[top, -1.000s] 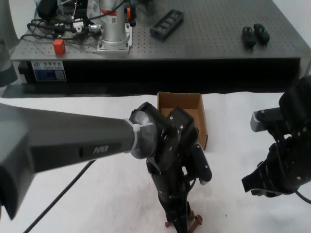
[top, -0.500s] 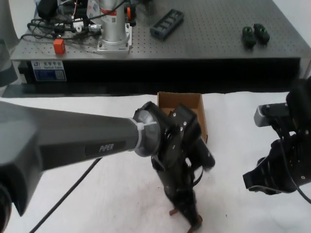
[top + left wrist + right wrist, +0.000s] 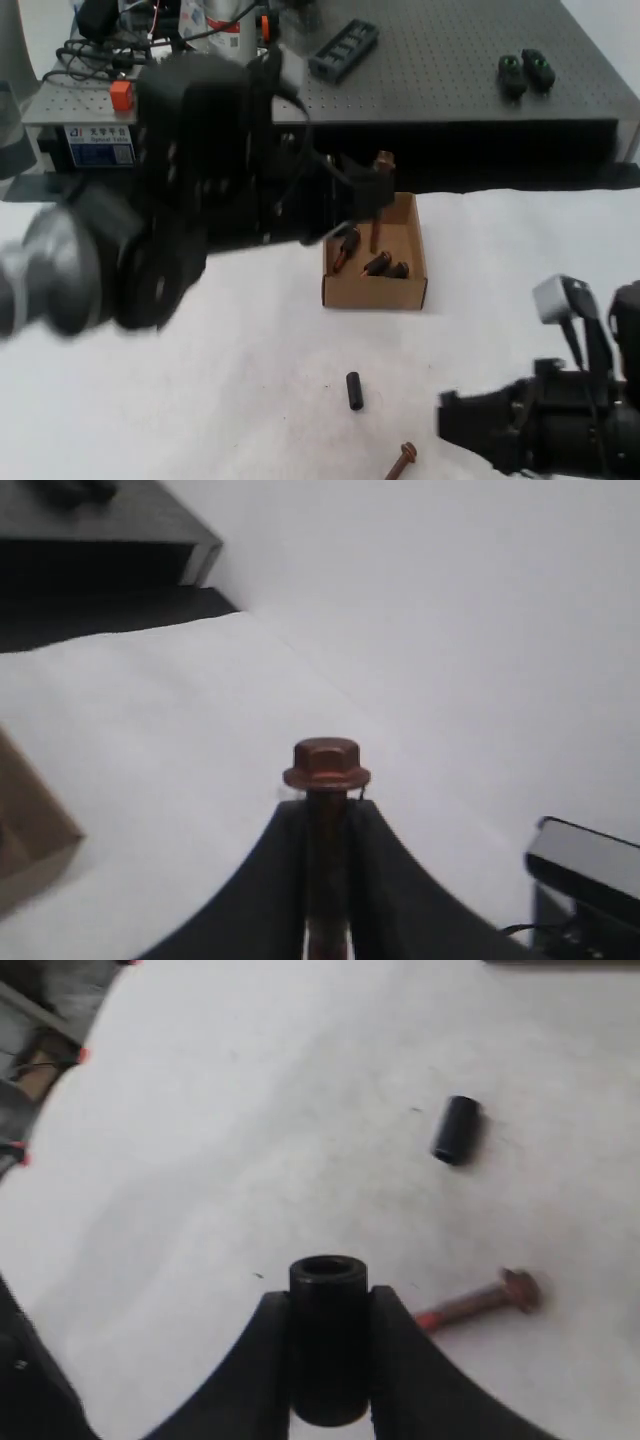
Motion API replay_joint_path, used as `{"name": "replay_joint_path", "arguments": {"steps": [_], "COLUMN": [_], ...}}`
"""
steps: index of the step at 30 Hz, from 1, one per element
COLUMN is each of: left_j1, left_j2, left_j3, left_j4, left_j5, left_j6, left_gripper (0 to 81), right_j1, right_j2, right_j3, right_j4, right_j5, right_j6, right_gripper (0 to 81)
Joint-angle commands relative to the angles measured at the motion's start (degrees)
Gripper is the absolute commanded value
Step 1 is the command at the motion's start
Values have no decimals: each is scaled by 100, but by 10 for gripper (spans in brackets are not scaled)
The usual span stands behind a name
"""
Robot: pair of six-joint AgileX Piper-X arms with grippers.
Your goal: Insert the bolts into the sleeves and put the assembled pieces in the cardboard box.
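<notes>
Left gripper [image 3: 325, 815] was pinched on a bolt [image 3: 326, 765] over the cardboard box [image 3: 375, 292], far back on the white cloth [image 3: 250, 400]; the shank stood upright, head on top, clear of the fingertips. Right gripper [image 3: 328, 1300], low at the near edge, was clamped on a sleeve [image 3: 328, 1360], its axis across the fingers, bore open beyond them. Bolt and sleeve were well apart; mating likely needed their axes lined up, shank tip toward bore
</notes>
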Motion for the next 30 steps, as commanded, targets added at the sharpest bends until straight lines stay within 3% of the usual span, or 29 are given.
{"name": "replay_joint_path", "arguments": {"steps": [1,8,30], "left_j1": [1,3,14], "left_j2": [-63,-63,-63], "left_j3": [38,134,142], "left_j4": [-536,-650,-655], "left_j5": [160,399,283], "left_j6": [-358,-477,-430], "left_gripper": [7,7,7], "right_j1": [199,390,390], "right_j2": [147,859,1038], "right_j3": [-39,-439,-768], "right_j4": [-1019,-2074,-2184], "right_j5": [-115,-53,538], "right_j6": [381,686,651], "right_gripper": [26,26,26]}}
